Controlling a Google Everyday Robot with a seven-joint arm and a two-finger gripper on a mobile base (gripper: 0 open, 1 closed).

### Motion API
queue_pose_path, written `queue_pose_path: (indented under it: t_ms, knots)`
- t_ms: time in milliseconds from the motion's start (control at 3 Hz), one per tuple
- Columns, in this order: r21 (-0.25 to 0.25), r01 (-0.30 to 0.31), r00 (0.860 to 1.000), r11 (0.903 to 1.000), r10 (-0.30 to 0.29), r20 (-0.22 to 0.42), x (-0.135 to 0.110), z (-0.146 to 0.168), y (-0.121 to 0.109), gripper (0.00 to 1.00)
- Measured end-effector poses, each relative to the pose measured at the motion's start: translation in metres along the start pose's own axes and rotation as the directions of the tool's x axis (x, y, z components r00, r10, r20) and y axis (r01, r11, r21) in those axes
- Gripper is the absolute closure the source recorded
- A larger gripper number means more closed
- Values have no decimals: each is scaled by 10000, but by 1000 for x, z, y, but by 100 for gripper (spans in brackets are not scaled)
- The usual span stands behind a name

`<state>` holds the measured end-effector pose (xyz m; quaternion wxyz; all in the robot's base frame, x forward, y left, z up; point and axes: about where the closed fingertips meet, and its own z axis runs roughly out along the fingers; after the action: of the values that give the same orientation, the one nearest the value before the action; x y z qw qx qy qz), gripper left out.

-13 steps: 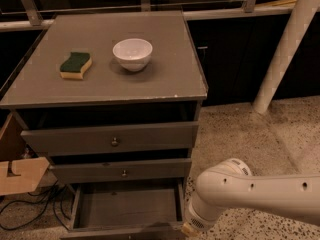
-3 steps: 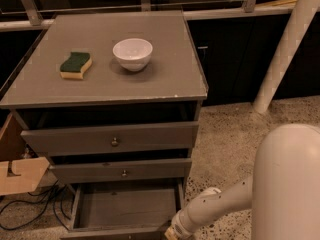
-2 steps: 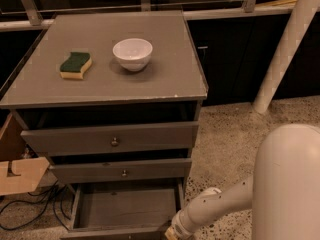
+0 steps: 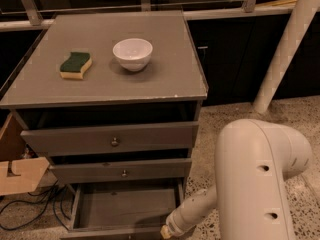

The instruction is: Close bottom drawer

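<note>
The bottom drawer [image 4: 125,206] of the grey cabinet is pulled out, and its plain grey inside is bare. Its slim front panel runs along the bottom edge of the view. My white arm [image 4: 260,184] comes in from the right and bends down to the drawer's front right corner. The gripper [image 4: 166,231] is at that corner, at the bottom edge of the view, mostly cut off. The two upper drawers, each with a small knob [image 4: 115,142], stand slightly out.
A white bowl [image 4: 132,53] and a green-and-yellow sponge [image 4: 75,65] sit on the cabinet top. A cardboard box [image 4: 15,174] and black cables [image 4: 30,204] lie at the left. A white pole [image 4: 287,49] leans at the right on speckled floor.
The arm has come down to the drawer's front right corner and the drawer is still pulled out; 4.3 s ago the arm's joint was lower and further right.
</note>
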<state>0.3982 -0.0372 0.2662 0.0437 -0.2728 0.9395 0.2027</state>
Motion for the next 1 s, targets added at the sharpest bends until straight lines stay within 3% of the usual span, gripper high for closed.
queue_pose_path:
  t_ms: [333, 1000]
  knots:
    - [8, 20, 10000, 10000, -20, -16, 0, 1, 0, 100]
    - [192, -577, 9941, 9981, 593, -913, 33, 48, -12, 100]
